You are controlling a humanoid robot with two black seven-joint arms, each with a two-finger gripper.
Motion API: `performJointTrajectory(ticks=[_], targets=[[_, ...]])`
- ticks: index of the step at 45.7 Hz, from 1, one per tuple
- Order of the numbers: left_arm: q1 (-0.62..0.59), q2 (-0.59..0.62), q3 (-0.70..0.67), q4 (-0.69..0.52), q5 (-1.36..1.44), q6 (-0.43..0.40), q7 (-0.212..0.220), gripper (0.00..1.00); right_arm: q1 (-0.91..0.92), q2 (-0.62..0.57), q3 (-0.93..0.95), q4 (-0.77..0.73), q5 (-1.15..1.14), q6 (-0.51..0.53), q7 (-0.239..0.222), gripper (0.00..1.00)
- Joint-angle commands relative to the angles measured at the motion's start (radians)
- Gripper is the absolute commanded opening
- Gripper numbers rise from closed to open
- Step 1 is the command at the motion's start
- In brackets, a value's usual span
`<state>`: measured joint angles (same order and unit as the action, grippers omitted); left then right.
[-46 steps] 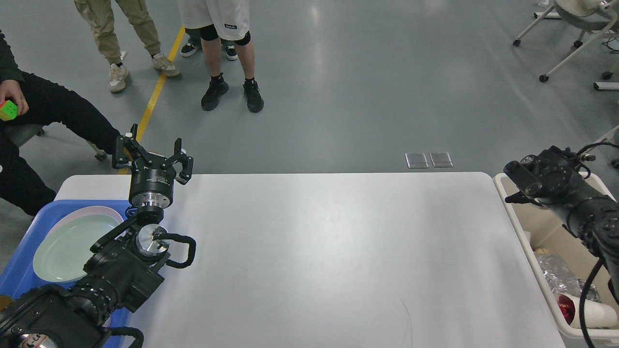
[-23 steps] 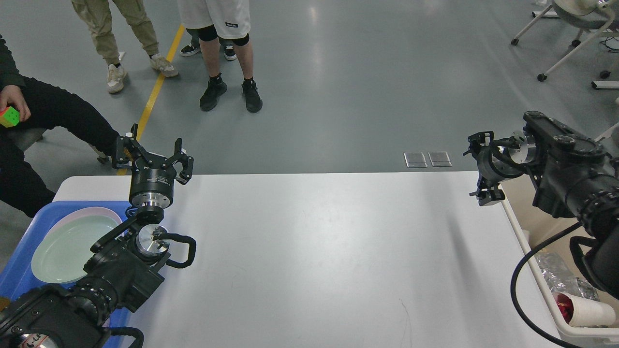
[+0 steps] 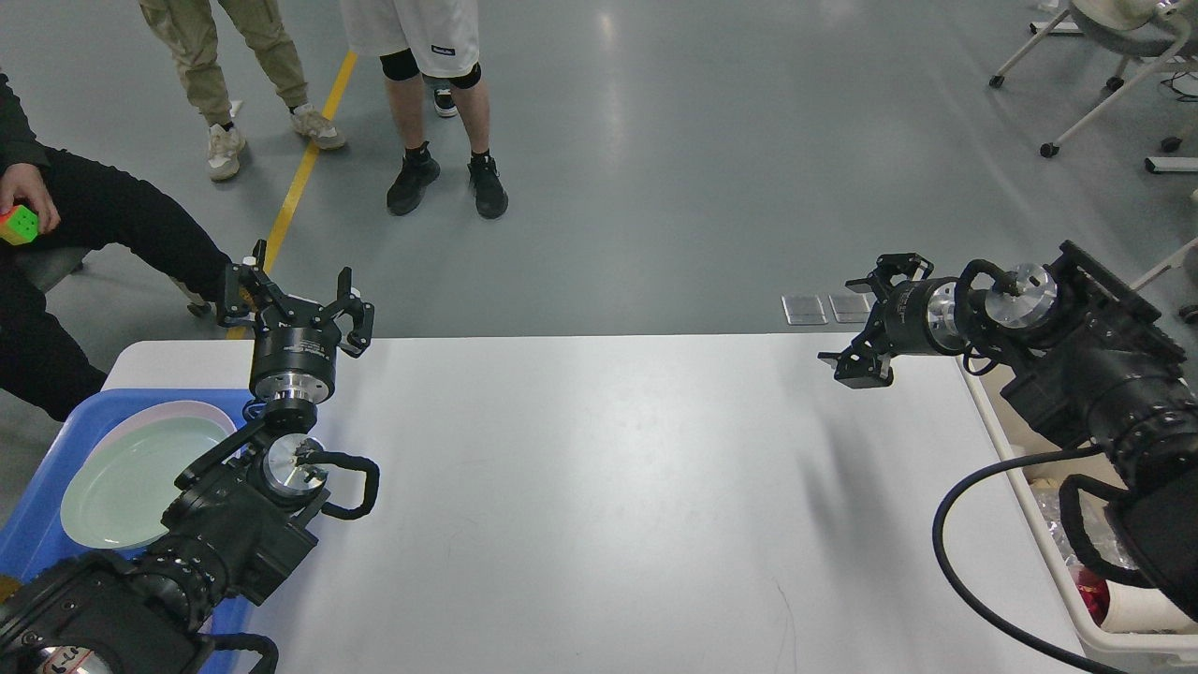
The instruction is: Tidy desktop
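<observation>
The desktop (image 3: 618,487) is a large white tabletop that fills the lower middle of the head view, with nothing lying on its bare surface. My left gripper (image 3: 298,301) is open and empty, pointing forward above the table's far left edge. My right gripper (image 3: 861,318) is open and empty, pointing left above the table's far right corner.
A blue tray (image 3: 37,505) at the left holds a pale green plate (image 3: 131,482). A beige bin (image 3: 1095,637) at the right holds a paper cup, foil and a red item. People stand and sit beyond the table's far left.
My right arm has swung up from the bin and moved left, so its gripper now hangs over the table's far right corner. The left arm has not moved.
</observation>
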<state>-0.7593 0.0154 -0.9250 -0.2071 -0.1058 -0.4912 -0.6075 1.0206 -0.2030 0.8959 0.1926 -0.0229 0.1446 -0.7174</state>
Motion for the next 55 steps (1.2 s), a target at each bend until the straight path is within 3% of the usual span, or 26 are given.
performJointTrajectory(ticks=[1,7,9,11,17,20,36,42,47,55], targets=[[0.000,0.000,0.000,0.000,0.000,-0.001,0.000,0.96,-0.016,0.008,0.034,-0.001,0.003,0.010,0.003,1.00],[0.000,0.000,0.000,0.000,0.000,0.000,0.000,0.96,-0.048,0.014,0.029,0.011,0.001,0.042,0.007,1.00],[0.000,0.000,0.000,0.000,0.000,0.000,0.000,0.96,-0.047,0.020,0.037,0.010,0.001,0.058,0.050,1.00],[0.000,0.000,0.000,0.000,0.000,0.000,0.000,0.96,-0.045,0.030,0.046,0.005,0.001,0.066,0.135,1.00],[0.000,0.000,0.000,0.000,0.000,0.000,0.000,0.96,-0.051,0.034,0.122,0.002,0.001,0.076,0.511,1.00],[0.000,0.000,0.000,0.000,0.000,0.000,0.000,0.96,-0.062,0.037,0.147,0.004,0.003,0.079,0.622,1.00],[0.000,0.000,0.000,0.000,0.000,0.000,0.000,0.96,-0.083,0.108,0.153,0.010,0.109,0.099,0.638,1.00],[0.000,0.000,0.000,0.000,0.000,0.000,0.000,0.96,-0.083,0.122,0.153,0.011,0.138,0.110,0.674,1.00],[0.000,0.000,0.000,0.000,0.000,0.000,0.000,0.96,-0.093,0.140,0.112,0.013,0.120,0.150,0.760,1.00],[0.000,0.000,0.000,0.000,0.000,0.000,0.000,0.96,-0.094,0.134,-0.006,0.013,0.120,0.170,0.774,1.00]])
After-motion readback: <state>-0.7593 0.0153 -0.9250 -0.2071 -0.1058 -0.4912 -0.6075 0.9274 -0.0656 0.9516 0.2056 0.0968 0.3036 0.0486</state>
